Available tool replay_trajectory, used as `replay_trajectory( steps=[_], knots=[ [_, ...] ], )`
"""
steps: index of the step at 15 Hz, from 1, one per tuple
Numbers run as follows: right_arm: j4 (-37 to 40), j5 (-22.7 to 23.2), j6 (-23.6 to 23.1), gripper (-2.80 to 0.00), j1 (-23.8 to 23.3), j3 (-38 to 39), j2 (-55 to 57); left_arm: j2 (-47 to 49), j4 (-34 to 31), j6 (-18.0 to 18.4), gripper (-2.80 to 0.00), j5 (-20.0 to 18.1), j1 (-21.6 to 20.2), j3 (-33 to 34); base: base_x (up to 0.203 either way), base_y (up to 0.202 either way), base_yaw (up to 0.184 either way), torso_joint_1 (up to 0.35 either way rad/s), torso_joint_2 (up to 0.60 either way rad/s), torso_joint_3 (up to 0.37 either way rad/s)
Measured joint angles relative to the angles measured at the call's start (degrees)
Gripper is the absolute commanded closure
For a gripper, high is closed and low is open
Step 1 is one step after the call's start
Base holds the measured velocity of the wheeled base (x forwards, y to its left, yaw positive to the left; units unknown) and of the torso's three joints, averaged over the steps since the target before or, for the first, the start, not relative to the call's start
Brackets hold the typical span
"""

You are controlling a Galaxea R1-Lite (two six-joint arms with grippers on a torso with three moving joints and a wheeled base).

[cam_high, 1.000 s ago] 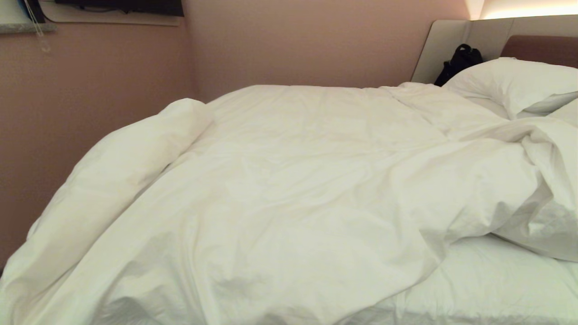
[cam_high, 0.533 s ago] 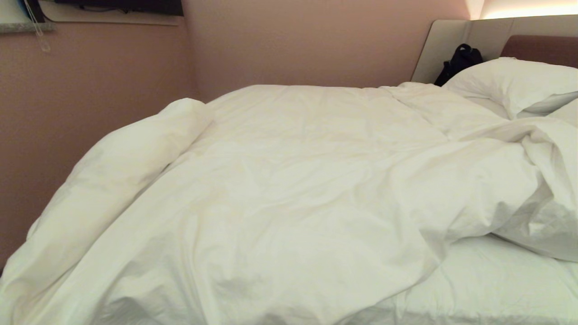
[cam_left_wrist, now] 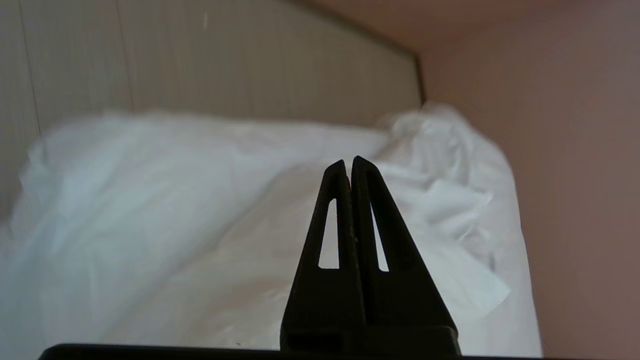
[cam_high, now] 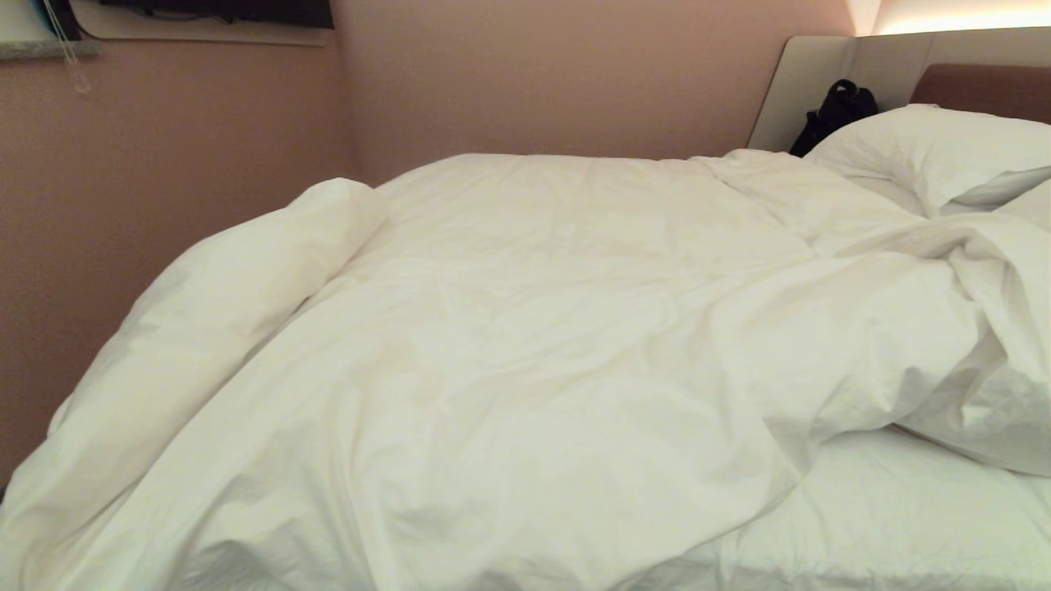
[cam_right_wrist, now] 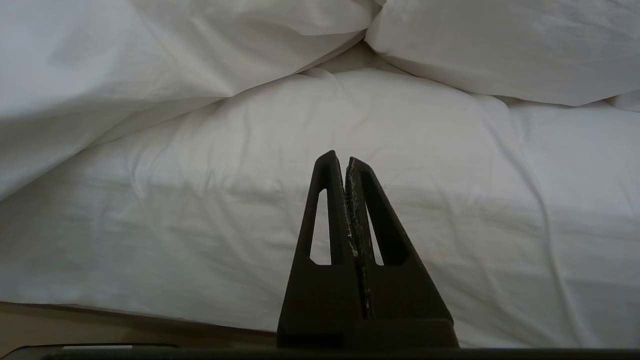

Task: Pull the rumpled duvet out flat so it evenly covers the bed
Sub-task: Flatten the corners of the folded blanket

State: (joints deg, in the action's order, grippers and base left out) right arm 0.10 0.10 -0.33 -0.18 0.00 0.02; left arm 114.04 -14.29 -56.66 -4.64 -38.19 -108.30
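Dusty-pink walls [cam_high: 525, 74] are meeting in a corner at the far left. A pale shelf [cam_high: 49, 45] is running along the far left wall, beside a dark mounted panel [cam_high: 222, 11]. Warm light [cam_high: 961, 15] is glowing at the far right, where a black bag [cam_high: 833, 111] is leaning.

Two plump white pillows [cam_high: 936, 152] are seen at the far right, one lying behind the other, with only a corner of the nearer one shown at the picture's edge. A black bag [cam_high: 833, 113] is propped upright just behind the farther pillow. Pinkish-brown walls [cam_high: 534, 78] are met in a corner at the far side. High on the left wall, a pale ledge [cam_high: 49, 49] is fixed, and a thin cord [cam_high: 70, 57] is hung from it. A dark flat panel [cam_high: 222, 11] is mounted beside the ledge, near the corner. A strip of warm light [cam_high: 956, 16] is cast along the top right.
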Motion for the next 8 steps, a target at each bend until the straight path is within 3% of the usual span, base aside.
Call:
replay_trajectory(
  steps=[4, 8],
  knots=[
    [0.0, 0.0, 0.0, 0.00, 0.0, 0.0, 0.0, 8.5, -1.0, 0.2, 0.00, -7.0, -1.9, -2.0, 0.000, 0.000, 0.000, 0.000, 0.00, 0.000],
    [0.0, 0.0, 0.0, 0.00, 0.0, 0.0, 0.0, 14.0, 0.4, 0.2, 0.00, -11.7, -2.8, -2.2, 0.000, 0.000, 0.000, 0.000, 0.00, 0.000]
  ],
)
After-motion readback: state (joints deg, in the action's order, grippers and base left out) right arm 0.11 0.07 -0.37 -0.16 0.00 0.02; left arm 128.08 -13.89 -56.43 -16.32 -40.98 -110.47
